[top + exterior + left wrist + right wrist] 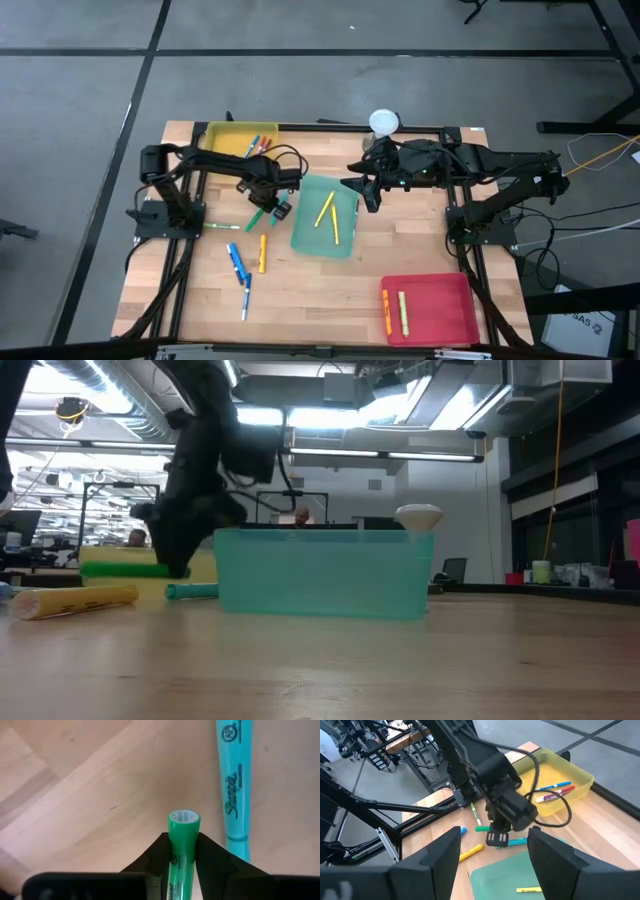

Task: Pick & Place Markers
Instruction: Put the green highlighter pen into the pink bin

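My left gripper [274,204] is shut on a green marker [257,215] just left of the green tray [342,240]. A teal marker [233,785] lies flat on the table beside it. Two yellow markers [328,215] lie in the green tray. Blue markers [236,262] and an orange-yellow marker [262,252] lie on the wood nearer the front. My right gripper [492,862] hangs open, raised over the far right corner of the green tray, with nothing between its fingers. My left gripper pinches the green marker's barrel [183,837] between its two fingers, close to one end, so a short stub [183,817] sticks out past them. The fingers come from above, pointing down, across the marker. The marker [125,570] hangs about level, a little clear of the table.
A yellow tray [222,135] with several markers stands at the far left. A red tray [445,315] at the near right holds an orange and a yellow marker. A thin green marker [222,226] lies left of my left gripper. A white round object [384,121] sits at the far edge.
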